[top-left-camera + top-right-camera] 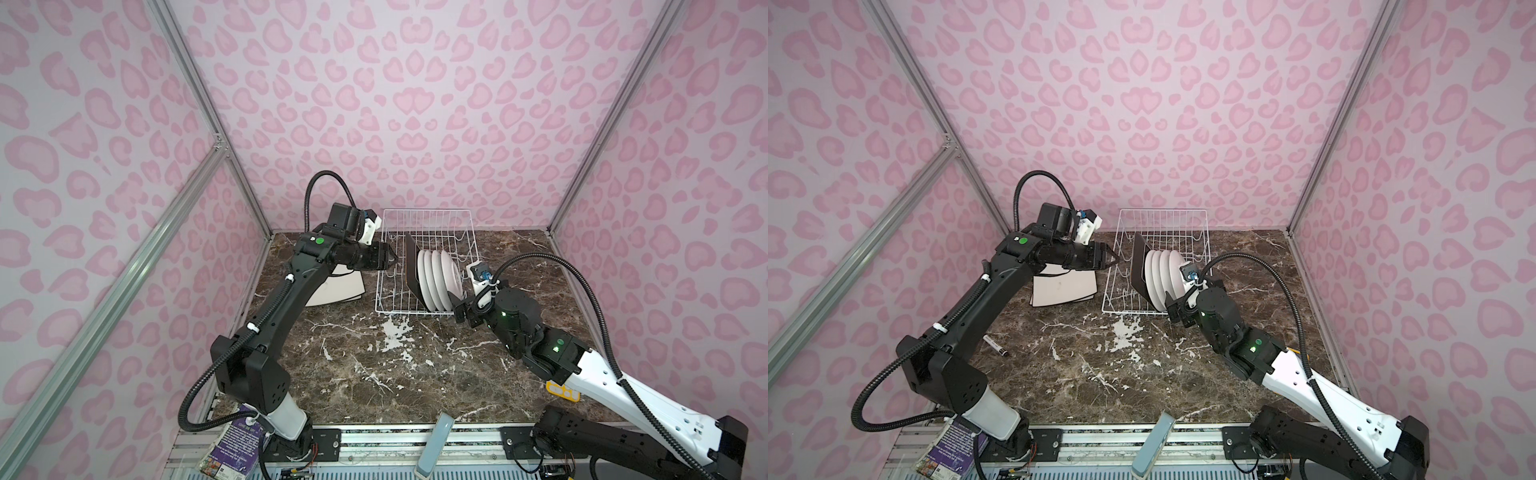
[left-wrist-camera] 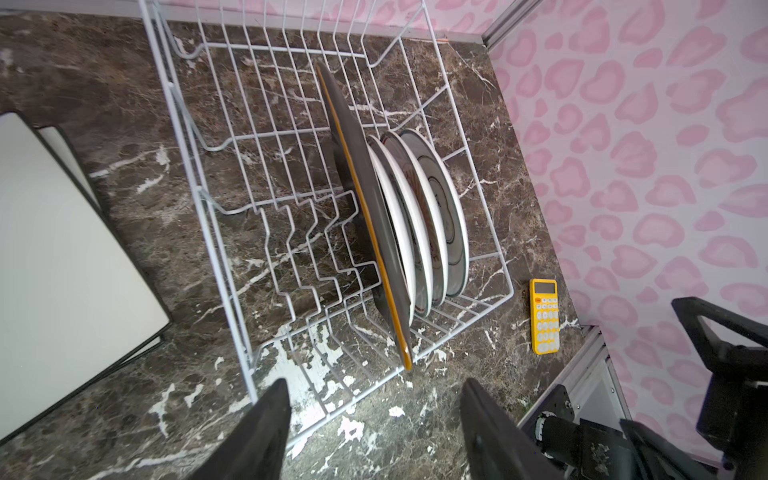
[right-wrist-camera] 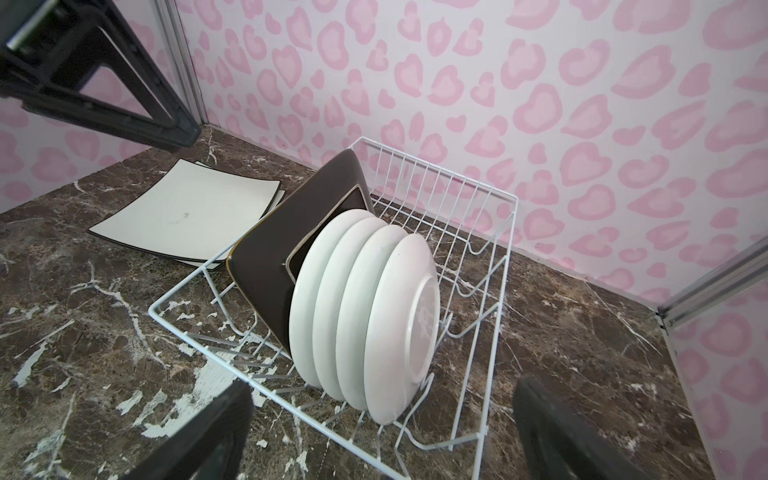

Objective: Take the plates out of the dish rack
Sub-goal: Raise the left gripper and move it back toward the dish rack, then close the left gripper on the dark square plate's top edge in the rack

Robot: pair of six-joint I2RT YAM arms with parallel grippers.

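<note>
The white wire dish rack (image 1: 428,212) (image 1: 1163,211) (image 2: 216,232) (image 3: 512,232) stands at the back middle of the marble table. Inside it a dark brown square plate (image 1: 412,266) (image 1: 1138,270) (image 2: 357,187) (image 3: 270,249) stands on edge, with several round white plates (image 1: 440,278) (image 1: 1163,278) (image 2: 419,224) (image 3: 365,311) upright behind it. Two cream-white square plates (image 1: 340,286) (image 1: 1063,289) (image 2: 62,249) (image 3: 187,212) lie stacked on the table left of the rack. My left gripper (image 1: 392,259) (image 1: 1115,259) (image 2: 374,386) hovers open and empty at the rack's left side. My right gripper (image 1: 455,308) (image 1: 1173,309) (image 3: 382,386) stands open and empty at the rack's near right corner.
A yellow calculator (image 2: 544,316) (image 1: 563,392) lies on the table near the right wall, partly under the right arm in a top view. A marker pen (image 1: 995,345) lies beside the left arm. Pink patterned walls close in the table on three sides.
</note>
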